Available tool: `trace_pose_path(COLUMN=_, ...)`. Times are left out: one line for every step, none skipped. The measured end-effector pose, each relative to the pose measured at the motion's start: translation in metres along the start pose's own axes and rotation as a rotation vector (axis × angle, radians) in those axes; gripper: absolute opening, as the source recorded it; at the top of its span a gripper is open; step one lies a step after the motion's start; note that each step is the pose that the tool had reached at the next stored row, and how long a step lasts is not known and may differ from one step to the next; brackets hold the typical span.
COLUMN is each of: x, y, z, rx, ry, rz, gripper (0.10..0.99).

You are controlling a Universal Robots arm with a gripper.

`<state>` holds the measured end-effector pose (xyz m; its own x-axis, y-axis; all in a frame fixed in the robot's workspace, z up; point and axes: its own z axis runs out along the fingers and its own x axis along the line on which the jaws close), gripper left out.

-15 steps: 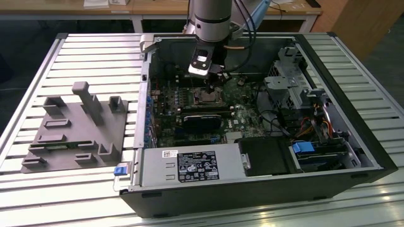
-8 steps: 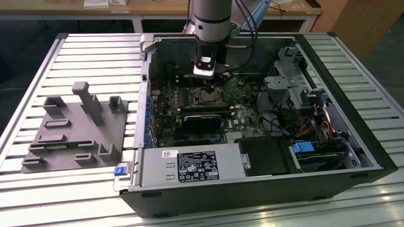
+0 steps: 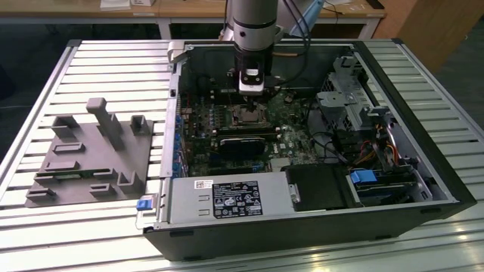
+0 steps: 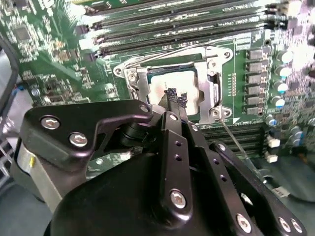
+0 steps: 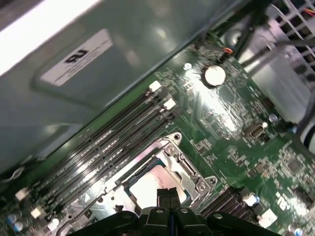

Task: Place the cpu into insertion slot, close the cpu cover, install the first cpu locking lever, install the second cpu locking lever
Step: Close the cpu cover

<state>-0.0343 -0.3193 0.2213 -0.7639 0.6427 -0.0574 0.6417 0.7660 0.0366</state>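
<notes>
**Exterior view**
Edges/room: PC case (image 3: 302,241) lies open side up on the slatted metal tabletop (image 3: 113,62). Its black walls ring the green board (image 3: 281,135). Arm comes down at upper middle of frame. The gripper (image 3: 252,106) hangs over the board's mid part, well apart from every wall.
Nearby: 1 glossy black block (image 3: 242,146) just below the gripper in frame. 1 drive cage (image 3: 344,105) w/ cables toward the exterior view's right. 1 silver box (image 3: 189,195) along the case's lower edge.
Outside case: 1 grey moulded fixture (image 3: 83,153) w/ upright pegs, on the tabletop at the exterior view's left.

**Second wrist view**
Gripper: black fingers (image 4: 173,123) pressed together, no gap, holding nothing. Frayed tips sit right over the cpu (image 4: 183,83); contact can't be told.
Cpu: flat, dull beige square, seated in the insertion slot (image 4: 123,71).
Cpu cover (image 4: 138,84): thin silver frame lying flat round the cpu, chip top showing thru its window.
Rod: 1 thin metal rod (image 4: 230,138) slants away from a slot corner.
Others: row of round silver-blue capacitors (image 4: 280,88) beside the slot.

**First wrist view**
Surroundings: 4 long dark memory slots (image 5: 113,132) run parallel, just beside the insertion slot. 1 round shiny coin cell (image 5: 214,74) farther off. Grey case wall (image 5: 147,44) w/ a white label lies beyond the memory slots.
Gripper tips: 2, side by side, touching, above the cpu's pale top.
</notes>
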Motion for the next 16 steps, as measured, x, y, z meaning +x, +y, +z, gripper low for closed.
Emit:
trace_pose_path(x=0.0000, y=0.0000, z=0.0001, rx=-0.001, ry=0.0006, rz=-0.018, gripper=0.102)
trace_pose_path(x=0.0000, y=0.0000, z=0.0002, rx=-0.002, ry=0.0012, rz=-0.036, gripper=0.102)
trace_pose_path(x=0.0000, y=0.0000, z=0.0002, rx=-0.003, ry=0.0017, rz=-0.053, gripper=0.102)
trace_pose_path(x=0.0000, y=0.0000, z=0.0003, rx=-0.004, ry=0.0023, rz=-0.071, gripper=0.102)
trace_pose_path(x=0.0000, y=0.0000, z=0.0004, rx=-0.005, ry=0.0029, rz=-0.091, gripper=0.102)
trace_pose_path(x=0.0000, y=0.0000, z=0.0005, rx=-0.006, ry=0.0034, rz=-0.109, gripper=0.102)
trace_pose_path(x=0.0000, y=0.0000, z=0.0006, rx=-0.006, ry=0.0039, rz=-0.127, gripper=0.102)
trace_pose_path(x=0.0001, y=0.0000, z=0.0007, rx=-0.007, ry=0.0044, rz=-0.145, gripper=0.102)
trace_pose_path(x=0.0000, y=0.0000, z=0.0009, rx=-0.008, ry=0.0048, rz=-0.163, gripper=0.102)
trace_pose_path(x=0.0001, y=0.0000, z=0.0010, rx=-0.009, ry=0.0052, rz=-0.182, gripper=0.102)
trace_pose_path(x=0.0001, y=-0.0001, z=0.0012, rx=-0.009, ry=0.0055, rz=-0.200, gripper=0.102)
trace_pose_path(x=0.0001, y=-0.0001, z=0.0014, rx=-0.009, ry=0.0059, rz=-0.217, gripper=0.102)
trace_pose_path(x=0.0001, y=-0.0001, z=0.0016, rx=-0.008, ry=0.0064, rz=-0.234, gripper=0.102)
trace_pose_path(x=0.0001, y=-0.0001, z=0.0018, rx=-0.008, ry=0.0068, rz=-0.251, gripper=0.102)
trace_pose_path(x=0.0001, y=-0.0001, z=0.0020, rx=-0.007, ry=0.0073, rz=-0.267, gripper=0.102)
trace_pose_path(x=0.0001, y=-0.0001, z=0.0022, rx=-0.006, ry=0.0077, rz=-0.283, gripper=0.102)
